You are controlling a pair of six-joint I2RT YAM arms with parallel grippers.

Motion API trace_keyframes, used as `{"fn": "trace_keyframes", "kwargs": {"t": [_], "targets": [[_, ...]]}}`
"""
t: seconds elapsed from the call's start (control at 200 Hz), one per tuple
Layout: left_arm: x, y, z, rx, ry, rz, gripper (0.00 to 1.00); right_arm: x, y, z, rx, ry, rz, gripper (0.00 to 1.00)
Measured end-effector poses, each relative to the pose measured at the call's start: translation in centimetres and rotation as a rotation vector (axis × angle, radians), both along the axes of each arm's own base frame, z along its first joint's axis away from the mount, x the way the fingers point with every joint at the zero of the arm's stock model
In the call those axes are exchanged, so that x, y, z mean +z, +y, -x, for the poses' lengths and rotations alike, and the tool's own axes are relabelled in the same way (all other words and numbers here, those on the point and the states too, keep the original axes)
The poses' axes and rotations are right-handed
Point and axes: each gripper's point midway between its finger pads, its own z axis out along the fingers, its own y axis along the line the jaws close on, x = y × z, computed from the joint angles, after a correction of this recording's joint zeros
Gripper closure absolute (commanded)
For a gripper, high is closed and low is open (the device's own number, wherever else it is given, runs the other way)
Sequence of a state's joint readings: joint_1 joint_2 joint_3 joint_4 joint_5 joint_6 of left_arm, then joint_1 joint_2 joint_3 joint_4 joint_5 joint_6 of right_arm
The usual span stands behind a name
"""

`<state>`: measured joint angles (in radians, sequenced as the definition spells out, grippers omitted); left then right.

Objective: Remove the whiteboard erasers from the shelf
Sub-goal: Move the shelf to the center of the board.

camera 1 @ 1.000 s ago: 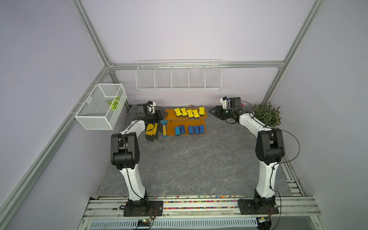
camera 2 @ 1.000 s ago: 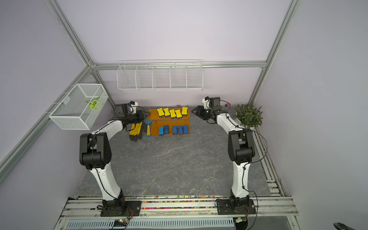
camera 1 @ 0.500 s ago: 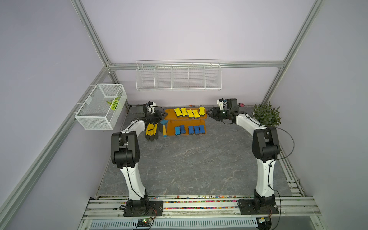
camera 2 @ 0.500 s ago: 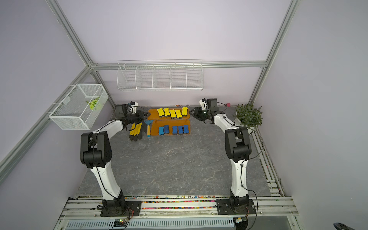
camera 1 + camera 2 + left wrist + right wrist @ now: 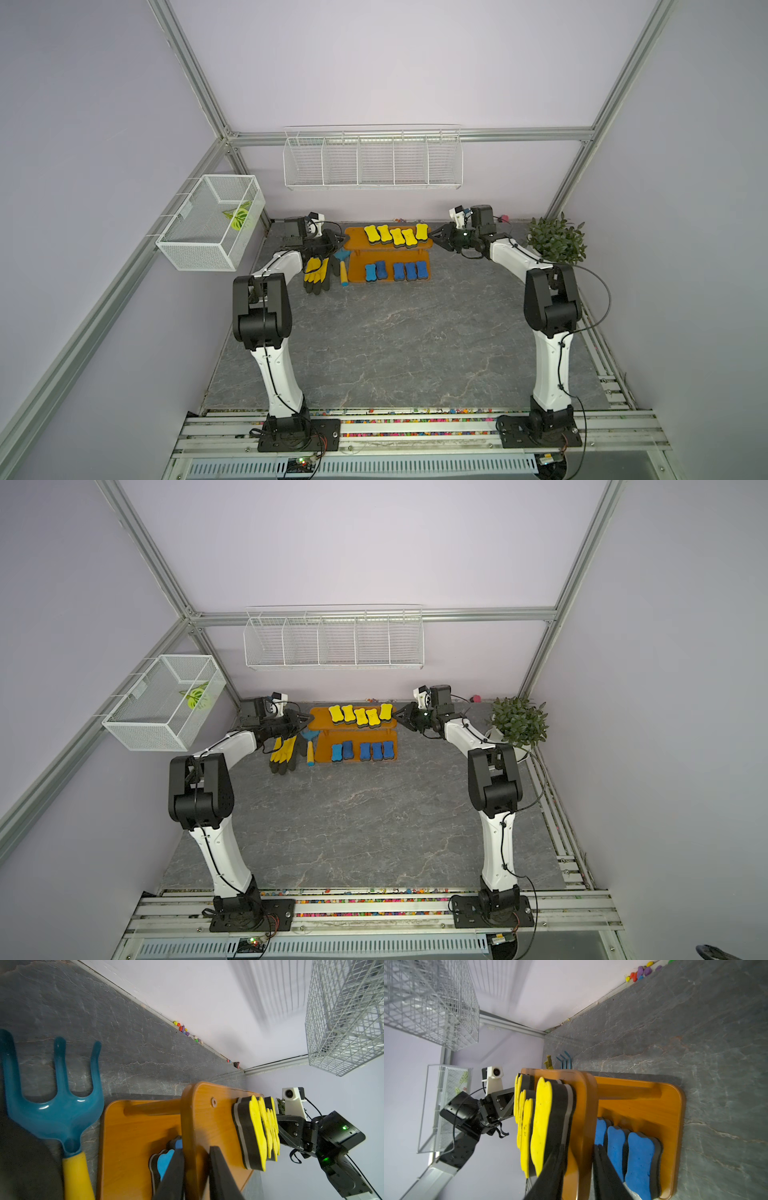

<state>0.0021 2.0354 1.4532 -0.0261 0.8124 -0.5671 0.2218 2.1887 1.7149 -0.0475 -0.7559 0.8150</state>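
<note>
"Left wrist view first: what has the left claw [image 5: 196,1149] got?"

"It's clamped on the shelf [image 5: 199,1118], at the left end of the upper board. One finger is on top of the board and one is underneath. Nothing else is in its grip."

"And the right claw [image 5: 579,1151]?"

"Its jaws sit narrowly around the same board's right end, one finger on each face. I can't tell whether they're actually pinching it. The top finger passes just beside the endmost of the yellow erasers [image 5: 542,1122]."

"Where are the erasers?"

"All on the shelf. Five yellow ones are in a row on the upper board. On the lower board the five blue erasers [image 5: 397,270] sit as two, a gap, then three."

"And the shelf itself?"

"It stands at the middle of the table's [image 5: 395,353] back edge, between the two claws."

"Containers?"

"A mesh basket [image 5: 195,253] hangs on the left wall above the table's back left corner, with a green leaf [image 5: 237,216] inside. A long wire basket [image 5: 372,166] split into five compartments hangs on the back wall above the shelf. A potted plant [image 5: 555,239] stands at the back right corner."

"Anything else?"

"Yellow gloves [image 5: 313,270] and a blue hand rake [image 5: 342,259] with a yellow handle lie just left of the shelf. Coloured pebbles [image 5: 182,1028] line the back edge."
</note>
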Motion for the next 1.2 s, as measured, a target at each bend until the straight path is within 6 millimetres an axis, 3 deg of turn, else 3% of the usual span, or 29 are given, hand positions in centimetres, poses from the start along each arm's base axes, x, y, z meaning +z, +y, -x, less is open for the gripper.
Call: {"fn": "trace_keyframes", "kwargs": {"t": [0.405, 0.75, 1.2], "targets": [[0.0, 0.0, 0.0, 0.008, 0.019, 0.016, 0.98, -0.3, 0.0, -0.1, -0.007, 0.022, -0.068, 0.91], [0.1, -1.2, 0.3, -0.005, 0.035, 0.029, 1.00, -0.3, -1.1, 0.8, -0.038, 0.022, -0.068, 0.95], [0.2, -4.0, 4.2, -0.055, 0.099, 0.063, 1.00, -0.3, -4.4, 4.3, -0.096, 0.053, -0.003, 0.96]]}}
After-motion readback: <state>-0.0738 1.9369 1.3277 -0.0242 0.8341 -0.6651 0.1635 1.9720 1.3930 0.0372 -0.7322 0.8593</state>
